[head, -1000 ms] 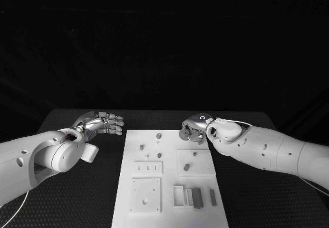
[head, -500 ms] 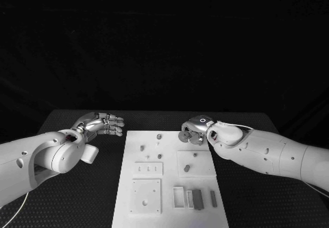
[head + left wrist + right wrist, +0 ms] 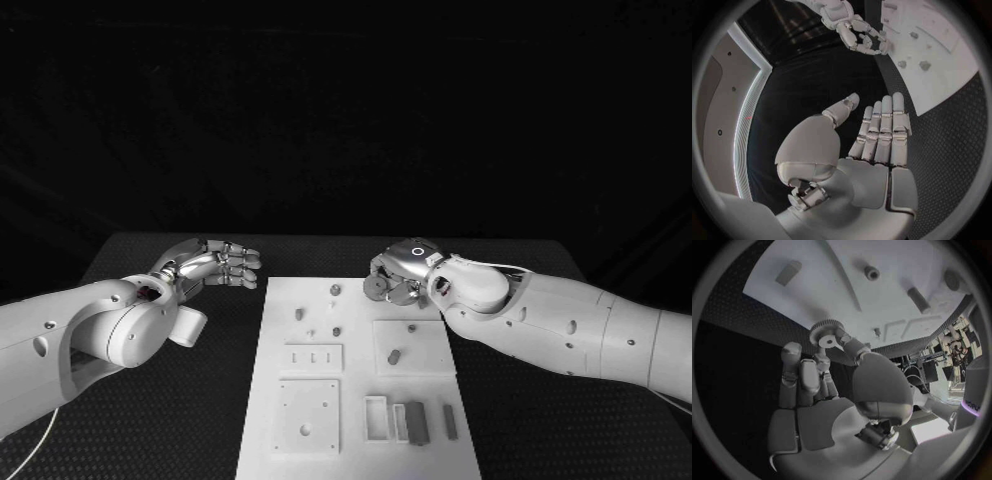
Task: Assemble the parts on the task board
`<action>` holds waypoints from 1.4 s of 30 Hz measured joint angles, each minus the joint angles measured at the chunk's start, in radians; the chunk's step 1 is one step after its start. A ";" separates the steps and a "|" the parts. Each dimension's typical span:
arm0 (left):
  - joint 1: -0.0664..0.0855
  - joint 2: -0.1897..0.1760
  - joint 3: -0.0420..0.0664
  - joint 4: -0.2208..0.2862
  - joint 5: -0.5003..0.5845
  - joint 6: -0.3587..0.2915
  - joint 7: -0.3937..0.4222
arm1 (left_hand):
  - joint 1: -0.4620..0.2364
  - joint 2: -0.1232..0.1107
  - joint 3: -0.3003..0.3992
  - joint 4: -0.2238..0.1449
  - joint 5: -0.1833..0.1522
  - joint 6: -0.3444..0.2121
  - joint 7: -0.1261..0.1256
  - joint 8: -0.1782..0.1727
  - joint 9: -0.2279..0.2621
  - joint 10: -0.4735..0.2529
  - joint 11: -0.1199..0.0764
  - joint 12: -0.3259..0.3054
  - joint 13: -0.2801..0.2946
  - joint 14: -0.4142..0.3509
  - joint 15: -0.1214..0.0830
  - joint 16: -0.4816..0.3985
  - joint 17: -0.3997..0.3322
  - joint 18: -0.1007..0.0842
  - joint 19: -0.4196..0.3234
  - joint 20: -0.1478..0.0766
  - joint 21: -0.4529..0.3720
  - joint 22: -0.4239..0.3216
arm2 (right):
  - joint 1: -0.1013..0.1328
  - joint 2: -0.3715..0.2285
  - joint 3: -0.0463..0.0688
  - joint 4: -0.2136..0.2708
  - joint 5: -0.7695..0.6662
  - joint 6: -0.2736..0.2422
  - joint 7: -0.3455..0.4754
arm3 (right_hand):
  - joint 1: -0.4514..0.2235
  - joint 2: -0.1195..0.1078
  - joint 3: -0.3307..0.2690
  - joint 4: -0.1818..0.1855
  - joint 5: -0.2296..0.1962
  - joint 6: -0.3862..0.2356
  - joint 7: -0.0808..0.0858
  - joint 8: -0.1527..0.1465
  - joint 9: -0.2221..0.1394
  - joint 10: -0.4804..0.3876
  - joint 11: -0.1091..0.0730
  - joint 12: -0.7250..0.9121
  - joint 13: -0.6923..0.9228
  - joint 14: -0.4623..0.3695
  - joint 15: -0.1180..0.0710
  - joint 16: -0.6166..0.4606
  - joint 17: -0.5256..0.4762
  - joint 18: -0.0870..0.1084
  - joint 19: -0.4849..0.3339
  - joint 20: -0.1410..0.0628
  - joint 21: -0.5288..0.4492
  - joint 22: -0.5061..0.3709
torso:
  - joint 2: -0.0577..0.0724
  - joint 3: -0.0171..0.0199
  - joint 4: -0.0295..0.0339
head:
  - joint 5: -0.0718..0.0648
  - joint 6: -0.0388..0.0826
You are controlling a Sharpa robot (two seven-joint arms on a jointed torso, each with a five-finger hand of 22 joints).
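The white task board [image 3: 361, 400] lies in the middle of the black table. My right hand [image 3: 398, 276] hovers over the board's far right corner and pinches a small grey gear [image 3: 824, 335] between thumb and fingers; the gear [image 3: 376, 284] shows at the fingertips in the head view. Grey pegs [image 3: 335, 289] and a slanted part [image 3: 392, 356] stand in the board, and several bars [image 3: 415, 420] lie in the slots at its near end. My left hand [image 3: 214, 262] floats left of the board's far end, fingers loosely apart, holding nothing; in its wrist view the left hand [image 3: 873, 135] is empty.
Black mesh table surface [image 3: 173, 400] lies on both sides of the board. My right hand [image 3: 857, 27] also appears across the board [image 3: 942, 65] in the left wrist view. Pegs [image 3: 872, 273] and a bar [image 3: 918, 299] stand on the board [image 3: 836, 295] below the gear.
My right hand has moved slightly left and up with the gear, over the board's far right corner. The left hand has barely moved.
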 measured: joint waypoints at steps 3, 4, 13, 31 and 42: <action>0.000 -0.001 0.000 0.000 0.000 0.000 0.000 | 0.000 0.000 0.000 0.000 0.000 0.000 0.000 0.000 0.000 0.000 0.000 0.000 0.000 0.000 0.000 -0.004 0.000 0.001 0.000 0.000 0.000 0.000 | 0.004 -0.005 0.008 0.048 -0.023 -0.004 -0.016 | 0.001 -0.001 0.000 0.000 0.000 0.000 0.000 0.001 0.005 0.000 0.000 0.000 -0.002 0.000 0.000 0.000 0.003 0.000 0.000 0.000 0.000 0.000 | 0.000 0.0000 0.0002 | 0.003 0.005; 0.000 -0.001 0.000 0.001 0.000 0.000 0.000 | 0.000 0.000 0.000 0.000 0.000 0.000 0.000 0.000 0.001 0.000 0.000 0.000 0.000 0.000 0.000 -0.004 0.000 0.001 0.000 0.000 0.000 0.000 | 0.005 -0.005 0.008 0.062 -0.031 -0.005 -0.020 | 0.001 -0.001 0.001 0.001 0.000 0.000 0.000 0.001 0.005 0.001 -0.001 0.000 -0.002 0.001 -0.001 0.000 0.003 0.000 0.002 -0.002 0.000 0.000 | 0.000 0.0000 0.0004 | 0.004 0.006; 0.000 -0.003 0.000 0.005 0.000 -0.001 0.000 | 0.000 0.000 0.000 0.000 0.000 0.000 0.000 0.000 0.001 0.000 0.000 0.000 0.000 0.000 0.000 -0.004 0.000 0.000 0.000 0.000 0.000 0.000 | 0.005 0.036 0.006 0.115 -0.087 -0.007 -0.060 | 0.009 -0.043 0.021 0.026 0.000 0.016 0.003 0.003 0.007 0.013 -0.005 -0.005 -0.009 0.005 -0.005 0.000 0.005 0.000 0.010 -0.005 0.000 0.000 | 0.000 -0.0007 0.0021 | 0.008 0.016; 0.000 0.000 0.000 0.007 0.000 -0.001 0.000 | 0.000 0.000 0.000 0.000 0.000 0.000 0.000 0.000 0.002 0.000 0.000 0.000 0.000 0.004 -0.004 -0.004 0.001 -0.004 0.004 -0.004 0.000 0.000 | 0.000 0.137 -0.027 0.055 -0.124 0.010 -0.094 | 0.008 -0.051 0.025 0.036 0.000 0.017 0.004 0.003 0.006 0.013 -0.005 -0.005 -0.010 0.005 -0.005 0.000 0.006 0.000 0.011 -0.004 0.000 0.000 | 0.001 -0.0012 0.0046 | 0.017 0.009; 0.000 0.002 0.000 0.007 0.000 -0.001 0.000 | 0.000 0.000 0.000 0.000 0.000 0.000 0.000 0.000 0.003 0.000 0.000 0.000 0.000 0.004 -0.004 -0.004 0.002 -0.009 0.004 -0.004 0.000 0.001 | -0.001 0.168 -0.041 0.007 -0.129 0.019 -0.100 | 0.008 -0.051 0.025 0.036 0.000 0.017 0.004 0.002 0.007 0.013 -0.005 -0.005 -0.011 0.005 -0.005 0.000 0.006 0.000 0.013 -0.002 0.000 0.000 | 0.001 0.0005 0.0012 | 0.021 0.007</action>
